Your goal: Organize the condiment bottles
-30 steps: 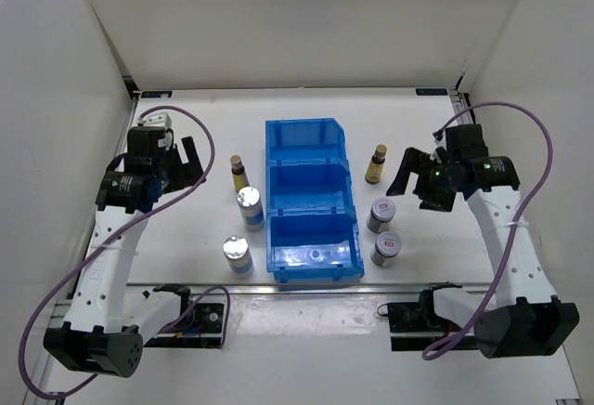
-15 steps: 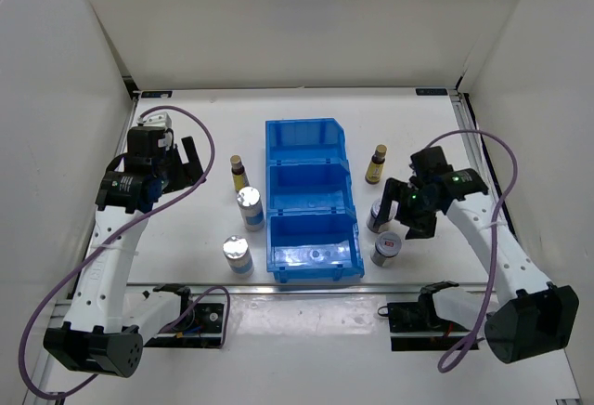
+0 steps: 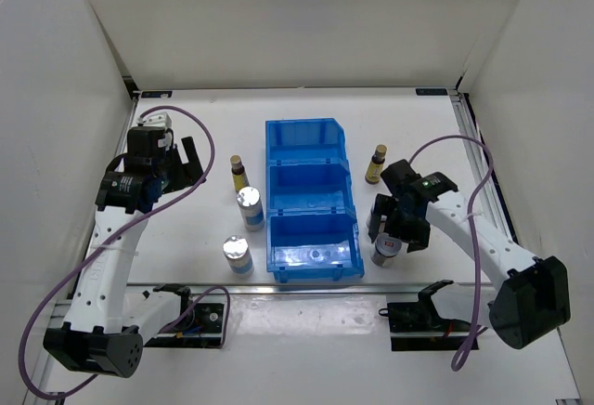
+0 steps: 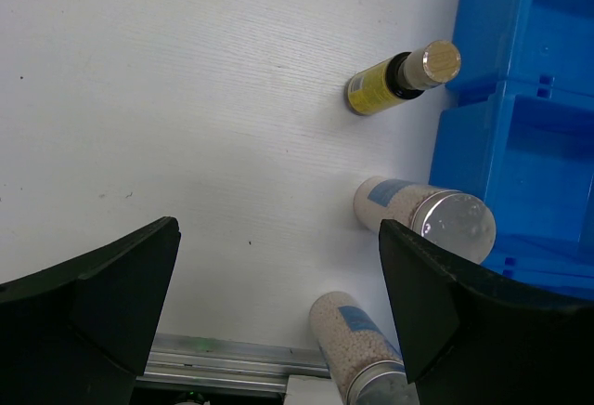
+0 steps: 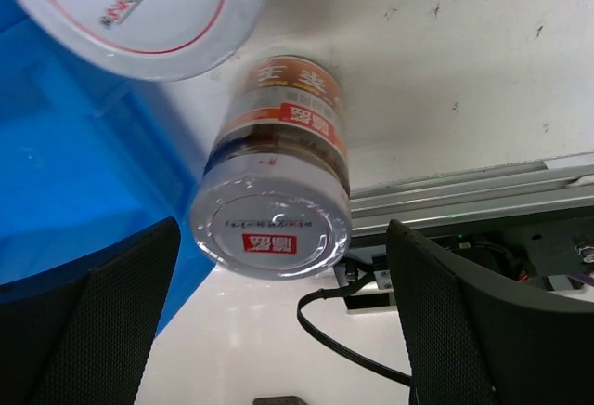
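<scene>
Grey jar (image 5: 272,215) now straddled by right tool (image 5: 280,233).

Squat jar (image 5: 271,219), ctr of right wrist view: red-white lid label & brown side label w/ Chinese chars, not legible. Second jar lid (image 5: 139,6) at 11 o'clock: red rim txt, unreadable.

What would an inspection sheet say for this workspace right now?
Surface: white table.
Job's things: slim brown bottle and two clear bottles left of the blue bin; second brown bottle and two grey jars right; none binned.
Clutter: nothing seen.
Grippers: left gripper jaws open over the table; right gripper jaws open astride the near jar.
Cables: purple cables loop off both arms.
Surroundings: white walls.
</scene>
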You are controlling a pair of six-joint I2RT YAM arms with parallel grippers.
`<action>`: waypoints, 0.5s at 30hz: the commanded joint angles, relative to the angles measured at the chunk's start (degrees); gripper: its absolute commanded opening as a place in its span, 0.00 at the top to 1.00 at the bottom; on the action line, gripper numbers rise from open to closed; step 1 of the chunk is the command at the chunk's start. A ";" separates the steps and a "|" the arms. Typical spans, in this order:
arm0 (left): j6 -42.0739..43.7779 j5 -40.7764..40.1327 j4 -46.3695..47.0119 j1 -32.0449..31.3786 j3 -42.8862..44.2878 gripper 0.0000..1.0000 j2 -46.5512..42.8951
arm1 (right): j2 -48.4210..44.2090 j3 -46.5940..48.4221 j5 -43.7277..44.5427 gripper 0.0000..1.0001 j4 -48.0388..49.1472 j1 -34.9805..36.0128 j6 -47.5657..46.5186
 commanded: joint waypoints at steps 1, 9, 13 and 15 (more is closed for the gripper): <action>0.23 0.33 -0.14 0.15 0.07 0.00 -1.52 | 0.22 -1.50 2.25 0.06 -0.17 0.44 2.77; 0.23 0.33 -0.14 0.15 0.07 0.00 -1.52 | -0.40 -4.85 -0.40 0.23 2.83 0.97 3.39; 0.23 0.33 -0.14 0.15 0.07 0.00 -1.52 | -0.40 -5.38 -0.40 0.41 3.35 0.97 3.39; 0.23 0.33 -0.14 0.15 0.07 0.00 -1.00 | -1.01 -4.42 -0.40 0.53 1.95 1.75 3.91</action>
